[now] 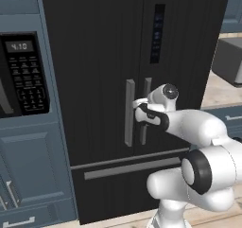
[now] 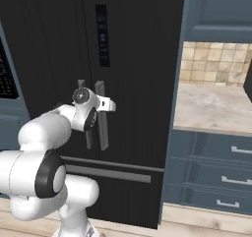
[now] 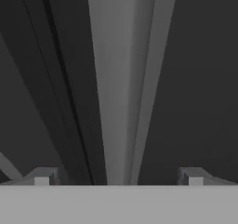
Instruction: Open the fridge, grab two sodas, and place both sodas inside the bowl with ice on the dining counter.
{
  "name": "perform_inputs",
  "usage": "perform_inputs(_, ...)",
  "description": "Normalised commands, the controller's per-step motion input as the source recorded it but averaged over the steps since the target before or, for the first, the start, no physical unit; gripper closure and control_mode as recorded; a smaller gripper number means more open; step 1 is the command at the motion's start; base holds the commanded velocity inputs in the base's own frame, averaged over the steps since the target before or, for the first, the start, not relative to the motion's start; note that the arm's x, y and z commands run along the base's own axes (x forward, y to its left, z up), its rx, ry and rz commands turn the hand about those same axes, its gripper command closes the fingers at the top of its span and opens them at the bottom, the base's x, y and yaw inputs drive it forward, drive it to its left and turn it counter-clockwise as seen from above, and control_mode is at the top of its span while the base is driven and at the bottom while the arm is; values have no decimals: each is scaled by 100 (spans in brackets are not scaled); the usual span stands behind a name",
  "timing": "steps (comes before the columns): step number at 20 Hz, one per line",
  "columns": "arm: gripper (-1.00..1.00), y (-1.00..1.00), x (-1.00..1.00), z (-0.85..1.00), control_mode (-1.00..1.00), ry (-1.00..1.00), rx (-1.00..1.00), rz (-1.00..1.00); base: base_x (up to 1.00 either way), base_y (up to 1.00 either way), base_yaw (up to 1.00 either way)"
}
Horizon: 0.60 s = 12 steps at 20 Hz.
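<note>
The black fridge [image 1: 94, 57] [image 2: 138, 59] stands right in front of me with both doors shut. Two grey bar handles run side by side down its middle. My gripper [image 1: 137, 109] [image 2: 112, 104] is open at the right door's handle [image 2: 103, 128]. In the hand view that handle [image 3: 123, 88] runs straight up between the two fingertips [image 3: 42, 176], which stand wide on either side without touching it. The left door's handle [image 1: 129, 112] is just beside it. The sodas are hidden, and the bowl and the dining counter are out of view.
A blue-grey cabinet with a built-in microwave [image 1: 21, 73] flanks the fridge on the left. To the right is a wall counter [image 2: 211, 108] over drawers [image 2: 231, 152]. The fridge's lower drawer has a long grey bar [image 1: 132, 168]. My arm's elbow [image 1: 203, 170] fills the foreground.
</note>
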Motion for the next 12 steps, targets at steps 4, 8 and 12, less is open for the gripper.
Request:
perform_inputs(4, -100, 0, 43, -6, -100, 0, 0, 0, 0, 0, 0)
perform_inputs(8, -100, 0, 45, -8, -100, 0, 0, 0, 0, 0, 0)
perform_inputs(12, -100, 0, 45, -8, -100, 0, 0, 0, 0, 0, 0)
